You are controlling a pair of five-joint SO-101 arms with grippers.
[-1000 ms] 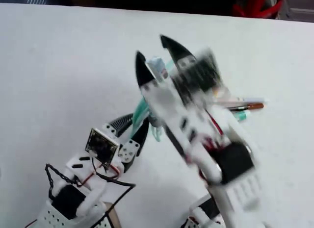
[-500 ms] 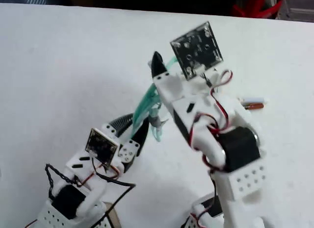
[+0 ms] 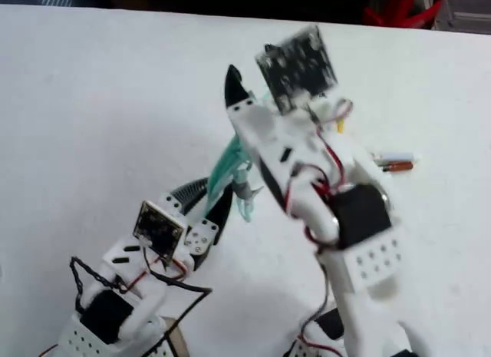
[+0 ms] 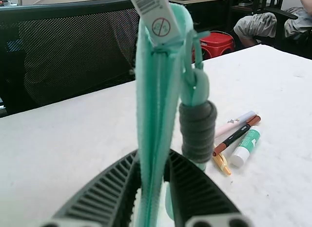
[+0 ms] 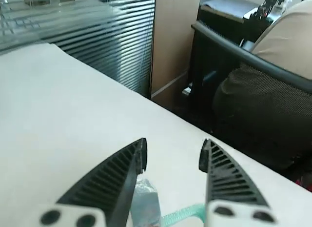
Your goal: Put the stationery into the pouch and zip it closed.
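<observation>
Plainly, the mint-green fabric pouch [image 4: 155,90] stands on edge, pinched near its lower end between the black ribbed jaws of the left gripper [image 4: 153,175]. Its grey cylindrical zipper toggle [image 4: 197,124] dangles beside the seam. The right gripper [image 5: 173,151] hovers above the pouch's top end, jaws spread and nothing between them. The stationery lies in a loose cluster on the white table [image 3: 92,104] just beside the pouch: a brown-capped marker [image 4: 237,134], a pale pen and a green-and-white glue stick [image 4: 246,146].

The likeliest trouble is the pouch itself. Clamped flat, its mouth may stay squeezed narrow, so anything pushed in could jam at the seam or slide off. A descending right gripper could also bend the limp top aside, or snag the wrapped eraser there rather than the toggle. The round pens lie touching, so a careless pinch may roll them apart.
</observation>
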